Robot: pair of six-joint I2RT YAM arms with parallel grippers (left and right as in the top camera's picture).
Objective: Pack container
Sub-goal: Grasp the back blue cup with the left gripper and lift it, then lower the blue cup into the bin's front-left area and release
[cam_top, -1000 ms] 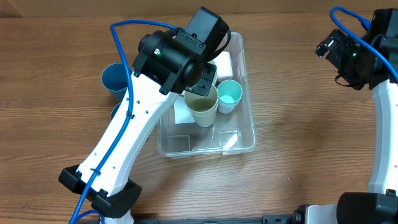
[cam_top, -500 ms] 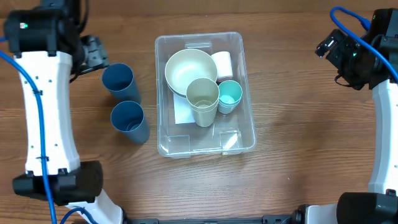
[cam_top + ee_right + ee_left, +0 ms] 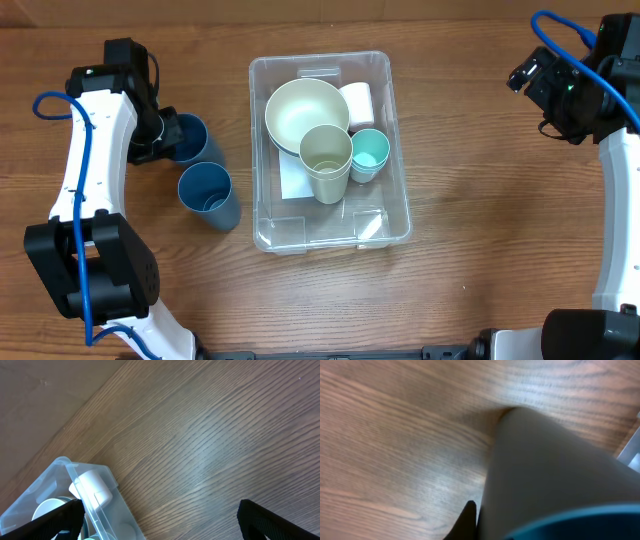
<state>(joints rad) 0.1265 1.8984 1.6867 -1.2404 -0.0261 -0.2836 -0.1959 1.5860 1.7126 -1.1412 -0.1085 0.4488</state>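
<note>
The clear container (image 3: 398, 215) stands mid-table and holds a cream bowl (image 3: 300, 110), a beige cup (image 3: 326, 160), a teal cup (image 3: 369, 152) and a white cup (image 3: 357, 100). Two blue cups stand left of it, a far one (image 3: 192, 138) and a near one (image 3: 208, 193). My left gripper (image 3: 165, 140) is at the far blue cup. In the left wrist view one dark finger (image 3: 466, 522) presses on that cup's outer wall (image 3: 545, 470); the other finger is hidden. My right gripper (image 3: 527, 78) is open and empty at the far right, and the container's corner (image 3: 75, 467) shows in its view.
The near blue cup stands just in front of the held one, close to the container's left wall. Bare wood table lies to the right of the container and along the front edge.
My left arm left the container, swung out to the far left, then came down onto the far blue cup. The right arm has not moved.
</note>
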